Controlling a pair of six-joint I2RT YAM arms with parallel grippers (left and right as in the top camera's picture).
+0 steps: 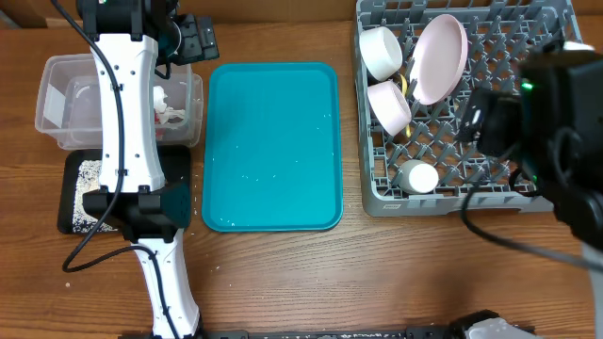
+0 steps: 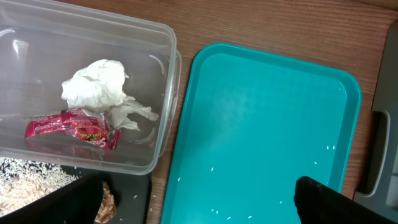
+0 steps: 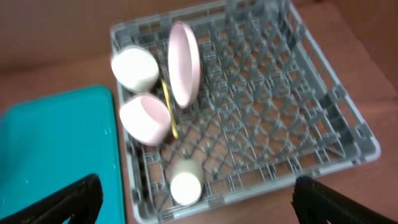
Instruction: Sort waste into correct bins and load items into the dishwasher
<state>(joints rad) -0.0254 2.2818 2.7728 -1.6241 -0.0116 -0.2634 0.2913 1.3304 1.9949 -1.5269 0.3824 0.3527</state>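
The clear tub (image 2: pixel 155 93) holds crumpled white paper (image 2: pixel 96 84) and the red wrapper (image 2: pixel 74 129). The black tray (image 1: pixel 71 202) holds white rice (image 2: pixel 25 180) and brown crumbs (image 2: pixel 107 202). The sausage is out of view. The grey dish rack (image 3: pixel 348 149) holds two white bowls (image 3: pixel 135 68) (image 3: pixel 146 118), the pink plate (image 3: pixel 185 62) on edge, the yellow spoon (image 3: pixel 168 106) and the white cup (image 3: pixel 185 183) on its side. My left gripper (image 2: pixel 199 205) is open and empty, above the tub and the teal tray's left edge. My right gripper (image 3: pixel 199 208) is open and empty above the rack's front.
The teal serving tray (image 1: pixel 273 146) lies between the bins and the rack, with a few rice grains on it. My left arm (image 1: pixel 127 113) crosses over the tub and black tray. My right arm (image 1: pixel 565 122) covers the rack's right side.
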